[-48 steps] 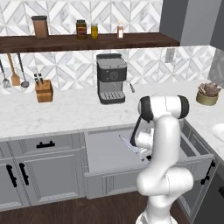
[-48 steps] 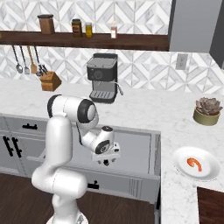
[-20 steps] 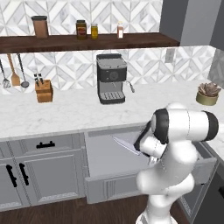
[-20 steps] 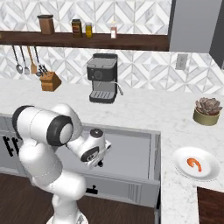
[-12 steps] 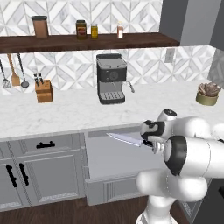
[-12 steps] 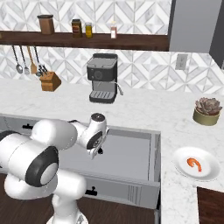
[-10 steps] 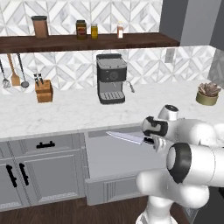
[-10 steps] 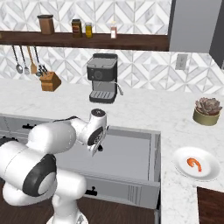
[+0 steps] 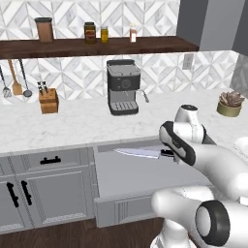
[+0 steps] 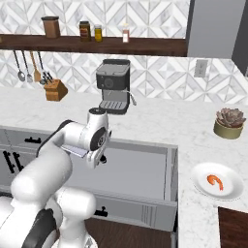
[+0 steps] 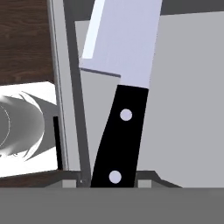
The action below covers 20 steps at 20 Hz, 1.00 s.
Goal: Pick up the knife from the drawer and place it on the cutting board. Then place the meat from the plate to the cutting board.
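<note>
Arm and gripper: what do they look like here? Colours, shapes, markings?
The arm is glossy white with rounded, bulbous links and dark grey to black joint bands; a round white cap with a dark ring sits on the joint nearest the left base camera. The gripper is small and dark. No cables or markings can be made out.

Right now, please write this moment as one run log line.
gripper: shut on knife | knife: lifted above open drawer | meat: on plate

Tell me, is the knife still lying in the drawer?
No, it is out. The pincer holds the knife by its black handle, blade roughly level in the air above the open drawer.
</note>
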{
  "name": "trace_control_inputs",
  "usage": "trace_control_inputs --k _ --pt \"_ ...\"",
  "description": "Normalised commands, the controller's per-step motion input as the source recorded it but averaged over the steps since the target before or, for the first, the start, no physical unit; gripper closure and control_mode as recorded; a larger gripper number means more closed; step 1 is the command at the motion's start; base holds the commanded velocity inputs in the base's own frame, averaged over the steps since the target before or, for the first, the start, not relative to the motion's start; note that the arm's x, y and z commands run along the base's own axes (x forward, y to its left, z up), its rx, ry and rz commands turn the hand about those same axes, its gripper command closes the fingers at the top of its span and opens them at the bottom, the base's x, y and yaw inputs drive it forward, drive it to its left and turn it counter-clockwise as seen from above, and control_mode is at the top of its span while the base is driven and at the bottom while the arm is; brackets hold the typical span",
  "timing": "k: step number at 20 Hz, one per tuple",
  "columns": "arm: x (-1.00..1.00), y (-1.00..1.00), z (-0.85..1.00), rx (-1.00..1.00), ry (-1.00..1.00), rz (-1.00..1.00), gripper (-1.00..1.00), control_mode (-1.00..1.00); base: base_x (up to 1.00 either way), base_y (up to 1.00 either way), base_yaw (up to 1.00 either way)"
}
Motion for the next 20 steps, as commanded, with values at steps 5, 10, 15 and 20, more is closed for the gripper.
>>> trace_control_inputs --k 5,10,15,20 --pt "-0.50 0.07 0.01 -0.04 0.00 0.01 1.00 -1.00 0.00 0.00 0.00" --pt "-0.24 0.00 0.01 0.00 -0.08 0.00 1.00 -1.00 0.00 0.00 0.00" --pt "-0.16 0.00 -0.01 0.00 -0.04 0.00 1.00 1.00 -0.10 0.00 0.00" --pt "0.00 0.00 0.00 0.00 0.00 0.00 1.00 1.00 -0.59 0.00 -0.07"
